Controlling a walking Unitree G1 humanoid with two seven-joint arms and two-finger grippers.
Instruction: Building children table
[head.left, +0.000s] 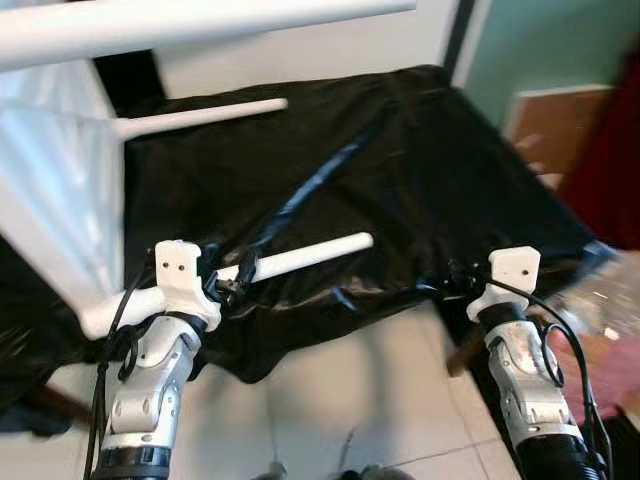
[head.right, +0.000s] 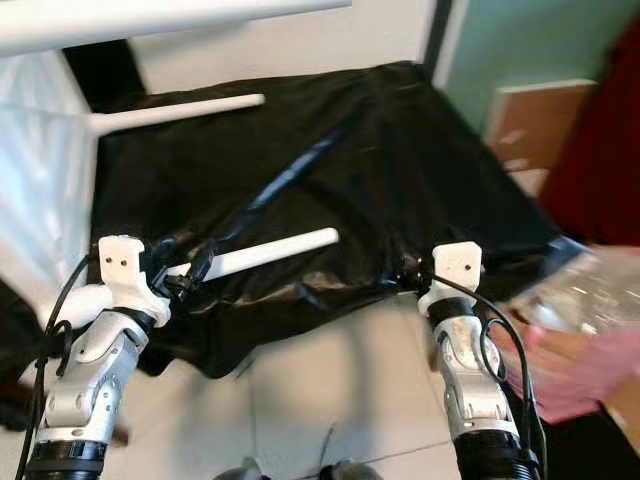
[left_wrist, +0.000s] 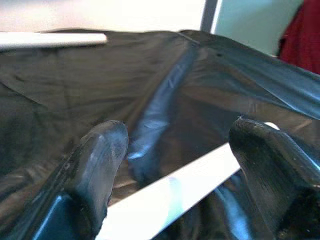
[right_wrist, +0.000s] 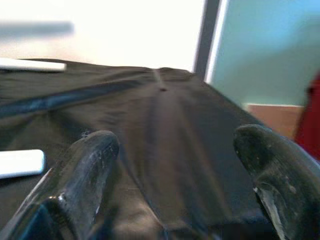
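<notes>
A white leg fitted to the table top sticks out over a black sheet (head.left: 430, 170) spread over a low surface. My left gripper (head.left: 228, 282) is at the leg's near end, open, and the leg (left_wrist: 170, 200) runs between and under its fingers (left_wrist: 102, 150). Left of it, the white children's table top (head.left: 50, 180) stands on its side with another fitted leg (head.left: 200, 115) sticking out over the sheet. My right gripper (head.left: 452, 276) hovers at the sheet's front edge, open with nothing between its fingers (right_wrist: 92, 160). The leg's far end (right_wrist: 20, 162) shows beside it.
Another white leg (head.left: 200, 25) crosses the top of the view. A brown board (head.left: 560, 125) and a red cloth (head.left: 610, 170) stand at the right, with clear plastic wrapping (head.left: 600, 295) below them. White floor tiles (head.left: 350, 400) lie in front of the sheet.
</notes>
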